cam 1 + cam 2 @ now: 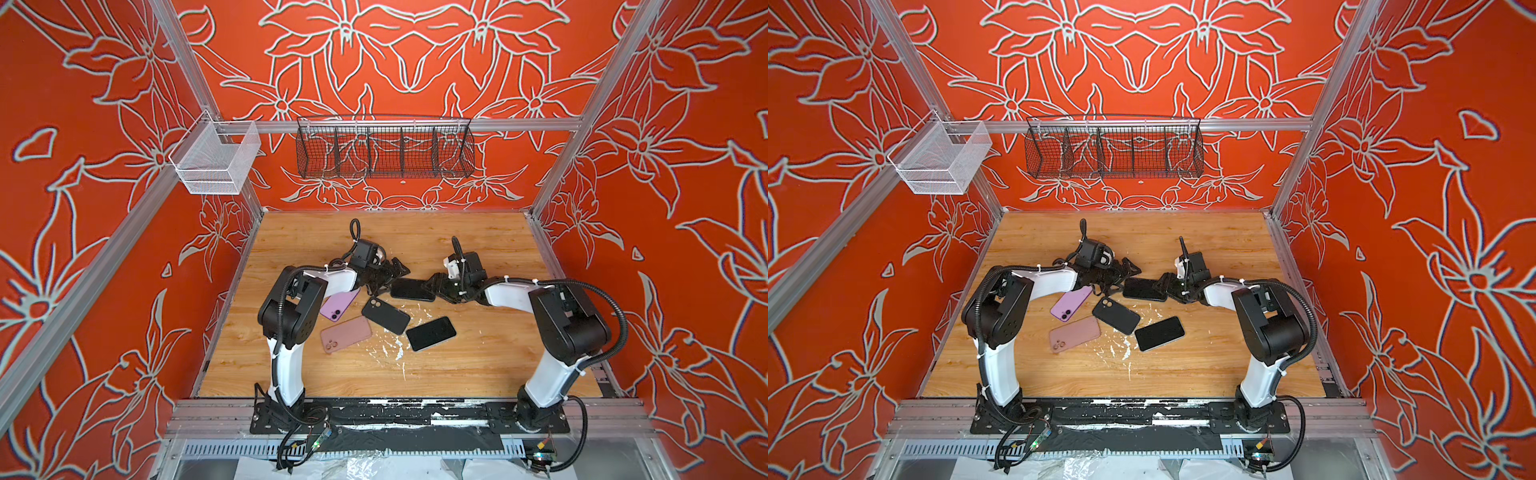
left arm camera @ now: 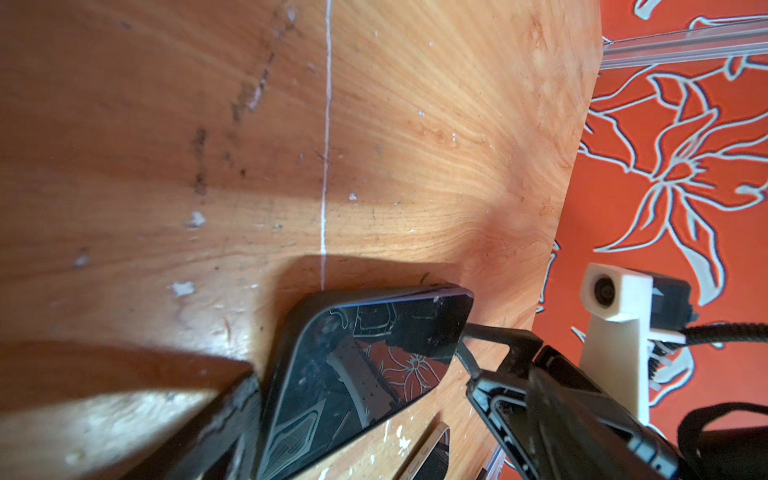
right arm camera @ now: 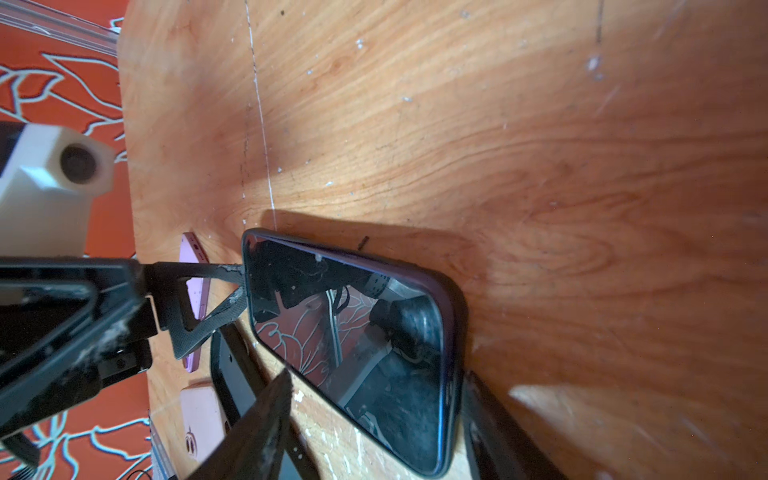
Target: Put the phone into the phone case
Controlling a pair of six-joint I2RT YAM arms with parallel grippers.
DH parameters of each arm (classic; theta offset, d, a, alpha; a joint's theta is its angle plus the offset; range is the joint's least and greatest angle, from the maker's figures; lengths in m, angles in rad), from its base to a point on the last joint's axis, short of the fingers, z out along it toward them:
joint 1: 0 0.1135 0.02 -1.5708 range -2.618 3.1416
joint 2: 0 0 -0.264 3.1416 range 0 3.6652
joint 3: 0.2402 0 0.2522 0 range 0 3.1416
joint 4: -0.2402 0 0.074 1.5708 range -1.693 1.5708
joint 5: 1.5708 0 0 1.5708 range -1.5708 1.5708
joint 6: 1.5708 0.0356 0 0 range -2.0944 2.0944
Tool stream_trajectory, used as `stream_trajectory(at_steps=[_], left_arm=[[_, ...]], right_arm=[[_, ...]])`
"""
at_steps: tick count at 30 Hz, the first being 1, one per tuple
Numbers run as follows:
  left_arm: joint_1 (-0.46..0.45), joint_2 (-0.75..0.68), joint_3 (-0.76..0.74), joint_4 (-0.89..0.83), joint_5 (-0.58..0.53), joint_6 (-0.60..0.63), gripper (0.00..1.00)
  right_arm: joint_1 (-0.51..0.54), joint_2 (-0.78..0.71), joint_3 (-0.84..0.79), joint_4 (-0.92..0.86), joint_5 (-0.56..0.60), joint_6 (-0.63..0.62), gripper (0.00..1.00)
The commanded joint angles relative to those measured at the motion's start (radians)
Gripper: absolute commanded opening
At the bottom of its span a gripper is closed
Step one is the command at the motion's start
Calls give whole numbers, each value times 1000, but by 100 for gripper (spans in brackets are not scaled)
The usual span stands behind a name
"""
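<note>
A black phone [image 1: 412, 289] lies screen up on the wooden table [image 1: 478, 361] between both grippers, with a dark raised rim [image 3: 451, 332] round its screen. My left gripper [image 1: 390, 277] is open wide, and one of its fingers [image 2: 232, 415] rests against the phone's short end. From the opposite end my right gripper [image 3: 378, 415] straddles the phone [image 3: 353, 332], jaws open. One finger [image 3: 266, 415] stands clear of the phone's side and the other sits close to it. A black phone case [image 1: 385, 316] lies just in front, apart from both grippers.
A purple phone [image 1: 338, 303] lies face down, partly under the left arm. A pink case [image 1: 345, 334] and a second black phone [image 1: 431, 333] lie nearer the front. White flecks [image 1: 390, 351] mark the wood. Two wire baskets [image 1: 384, 149] hang on the rails, one at the back and one at the left.
</note>
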Motion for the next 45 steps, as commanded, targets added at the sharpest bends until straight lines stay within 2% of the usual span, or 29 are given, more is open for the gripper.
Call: stream_trajectory(at_steps=[1,9,19,29,37,45], left_arm=[[-18,15,2,1,44,-7,97],[-24,9,-7,12,45,-13,97],[-31,2,-11,16,44,-15,97],[-31,-1,-19,18,42,-16,97],[-31,-4,-20,24,42,-23,97],[-29,-22,-17,20,35,-18,97]], right_arm=[[18,-41,-19,81,-117,12,65],[19,-136,-74,235,-169,35,65],[18,-131,-113,350,-193,83,62],[15,-157,-141,330,-128,76,50],[8,-175,-140,256,-70,51,29],[8,-197,-147,234,-56,37,13]])
